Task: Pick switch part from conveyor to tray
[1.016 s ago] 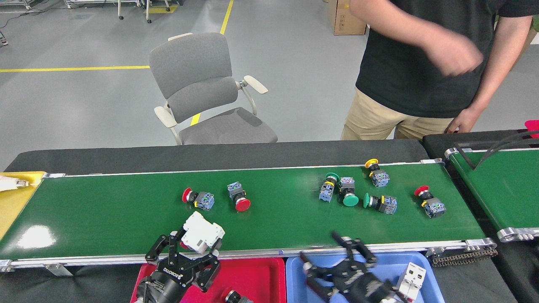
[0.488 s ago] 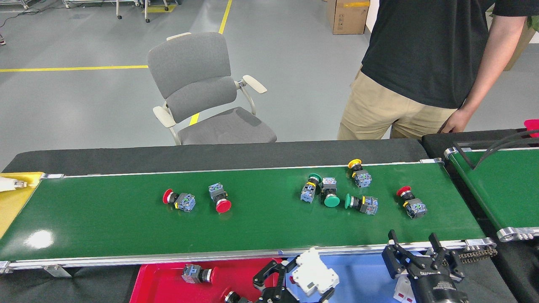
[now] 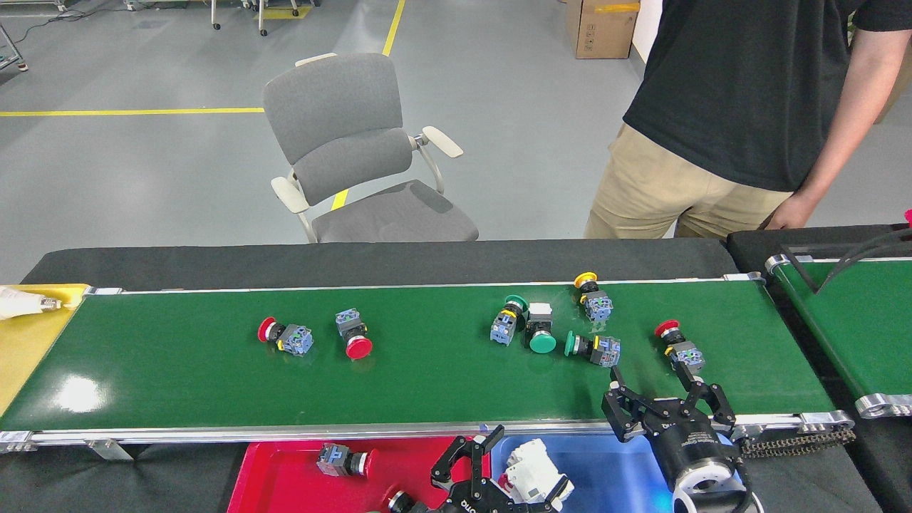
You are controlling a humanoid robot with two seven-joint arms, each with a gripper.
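The conveyor [image 3: 427, 385] is the long green belt across the middle. Several switch parts lie on it: two red-capped ones [image 3: 285, 336] [image 3: 353, 336] at the left, a green and yellow cluster [image 3: 540, 331] right of centre, and a red-capped one [image 3: 678, 345] furthest right. My right gripper [image 3: 659, 388] stands open over the belt's near edge, just short of that right red part. My left gripper [image 3: 474, 456] is open at the seam between the red tray [image 3: 271, 484] and the blue tray [image 3: 620, 474]. A white part [image 3: 534, 476] lies in the blue tray beside it.
A red-capped switch part [image 3: 342, 459] lies in the red tray. A person [image 3: 741, 107] stands behind the belt at the right, beside a second green belt [image 3: 862, 320]. A grey chair [image 3: 356, 157] stands behind the centre. A yellow surface [image 3: 28, 335] lies at the left end.
My left gripper carried the white part rightward from over the belt's near edge to the blue tray and let it go. My right gripper moved to the belt's edge. The parts drifted left.
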